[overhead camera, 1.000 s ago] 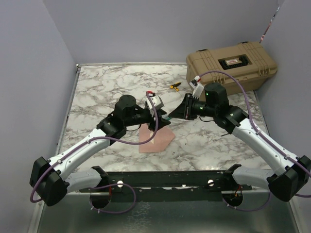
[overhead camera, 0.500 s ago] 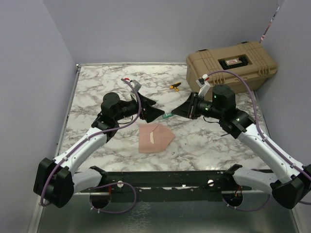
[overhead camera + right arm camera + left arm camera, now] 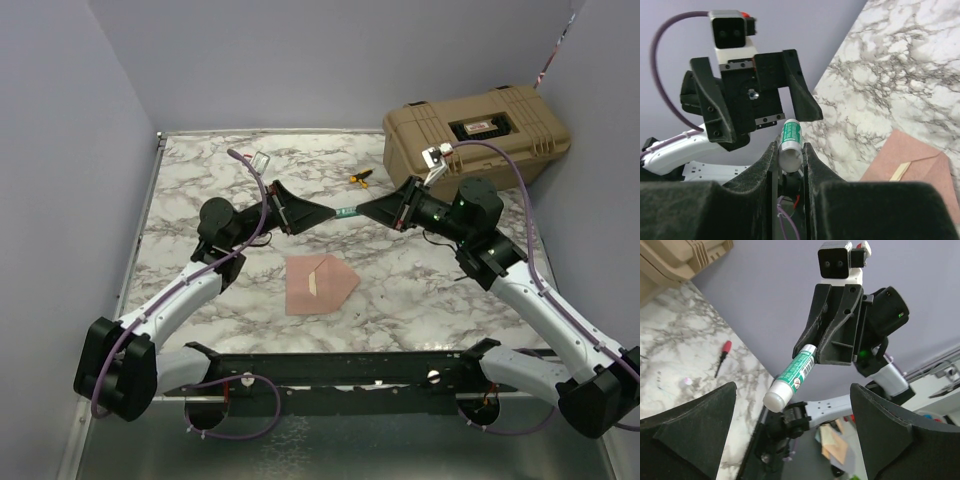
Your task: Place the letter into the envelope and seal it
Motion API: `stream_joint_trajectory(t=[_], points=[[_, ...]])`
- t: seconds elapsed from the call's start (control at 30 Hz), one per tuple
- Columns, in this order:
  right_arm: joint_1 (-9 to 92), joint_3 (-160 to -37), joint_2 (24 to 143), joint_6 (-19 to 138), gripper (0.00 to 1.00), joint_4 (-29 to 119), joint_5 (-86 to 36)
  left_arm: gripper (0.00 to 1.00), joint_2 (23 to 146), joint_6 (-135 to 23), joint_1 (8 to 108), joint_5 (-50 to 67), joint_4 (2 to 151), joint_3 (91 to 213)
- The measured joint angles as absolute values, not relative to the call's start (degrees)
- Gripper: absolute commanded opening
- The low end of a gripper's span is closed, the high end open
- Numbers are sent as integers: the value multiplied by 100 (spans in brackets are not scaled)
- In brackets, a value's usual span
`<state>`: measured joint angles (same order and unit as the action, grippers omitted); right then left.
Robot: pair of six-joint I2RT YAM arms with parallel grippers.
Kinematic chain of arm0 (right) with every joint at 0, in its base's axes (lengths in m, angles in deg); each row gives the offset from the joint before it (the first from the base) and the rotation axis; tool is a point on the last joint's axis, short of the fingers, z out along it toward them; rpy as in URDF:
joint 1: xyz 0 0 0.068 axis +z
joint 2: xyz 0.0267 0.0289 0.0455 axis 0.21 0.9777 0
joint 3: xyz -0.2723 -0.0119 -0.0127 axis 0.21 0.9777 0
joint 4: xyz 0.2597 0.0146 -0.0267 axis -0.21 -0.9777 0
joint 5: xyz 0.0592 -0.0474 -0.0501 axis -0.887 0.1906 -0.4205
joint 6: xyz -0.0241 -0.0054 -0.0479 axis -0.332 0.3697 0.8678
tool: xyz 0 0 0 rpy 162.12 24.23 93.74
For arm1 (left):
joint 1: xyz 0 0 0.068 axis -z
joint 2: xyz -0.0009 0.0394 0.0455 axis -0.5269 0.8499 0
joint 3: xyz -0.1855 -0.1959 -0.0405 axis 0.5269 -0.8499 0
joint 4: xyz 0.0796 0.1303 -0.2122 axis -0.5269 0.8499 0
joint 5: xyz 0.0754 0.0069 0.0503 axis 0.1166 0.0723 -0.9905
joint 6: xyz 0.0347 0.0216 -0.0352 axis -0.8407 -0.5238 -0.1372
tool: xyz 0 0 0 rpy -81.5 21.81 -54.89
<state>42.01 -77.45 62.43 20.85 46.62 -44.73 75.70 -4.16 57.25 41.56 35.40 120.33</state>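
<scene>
Envelope (image 3: 320, 287) lies flat on the table (image 3: 200, 180); right tool (image 3: 365, 211) clamps a glue stick (image 3: 790, 380), left tool (image 3: 318, 213) gapes.

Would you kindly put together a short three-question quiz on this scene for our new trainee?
1. True or false: the left gripper is shut.
2. The envelope lies: A in the tan case; B flat on the marble table; C in mid-air.
3. What does the right gripper hold?
Key: 1 false, it is open; 2 B; 3 a glue stick.
</scene>
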Motion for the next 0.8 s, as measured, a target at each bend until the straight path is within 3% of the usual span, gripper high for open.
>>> stream_joint_trajectory(t=[0.13, 0.33, 0.63, 0.8], points=[[4164, -7575, 6249, 1801, 0, 5184, -4709, 89, 7642, 152, 5725, 4169, 3509, 12033], [4162, -7485, 6319, 1438, 0, 5880, -4994, 65, 7642, 524, 5725, 4204, 3457, 12062], [4097, -7280, 6435, 1186, 0, 6290, -5223, 49, 7609, 672, 5725, 4219, 3419, 12068], [4046, -7273, 6448, 1158, 0, 6378, -5265, 33, 7563, 651, 5725, 4224, 3402, 12068]])
